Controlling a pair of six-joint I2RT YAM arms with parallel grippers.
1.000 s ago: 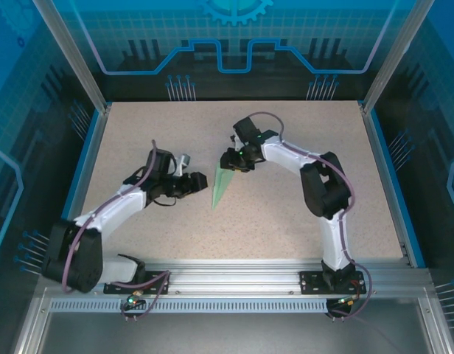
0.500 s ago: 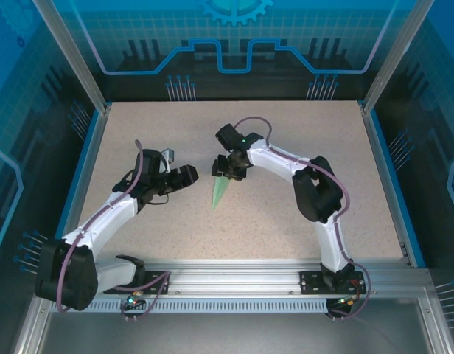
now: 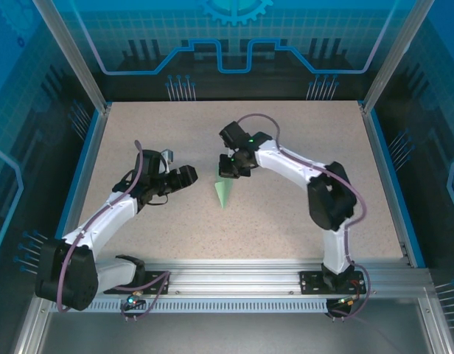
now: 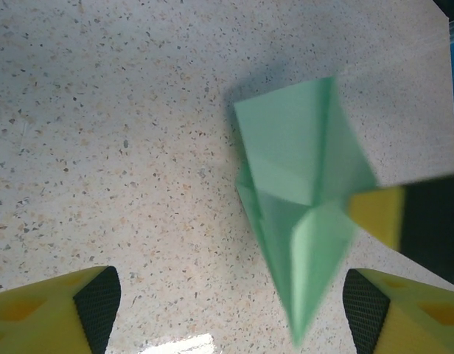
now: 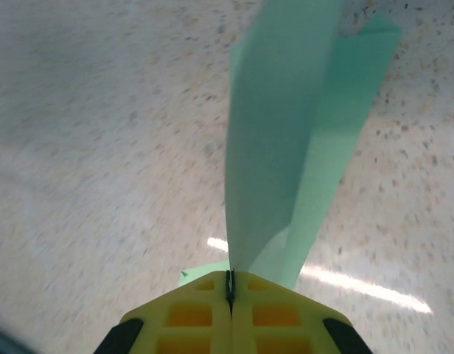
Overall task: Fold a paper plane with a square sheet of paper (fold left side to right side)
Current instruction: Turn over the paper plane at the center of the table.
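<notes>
The table (image 3: pixel 286 214) is flat & pale beige w/ small dark specks, like stone. It is boxed in by blue walls (image 3: pixel 234 44) w/ line patterns & grey metal posts (image 3: pixel 72 59). A silver rail (image 3: pixel 234 276) is set along the near edge.

The paper plane (image 3: pixel 225 193) is seen near the mid of the table, btw the two arms. It is made of thin, smooth mint-green paper, folded into a slim pointed dart w/ a crease down the middle. Its wide end is pinched in the right claw (image 3: pixel 231 168), whose yellow fingers (image 5: pixel 190 317) are pressed tight together on the paper. The tip is pointed at the near edge. Whether the tip is touching the table can't be told.

The left claw (image 3: pixel 184 175) is spread wide, just left of the plane, w/ nothing held. Black bumpy pads (image 4: pixel 98 306) are seen on its inner sides.
</notes>
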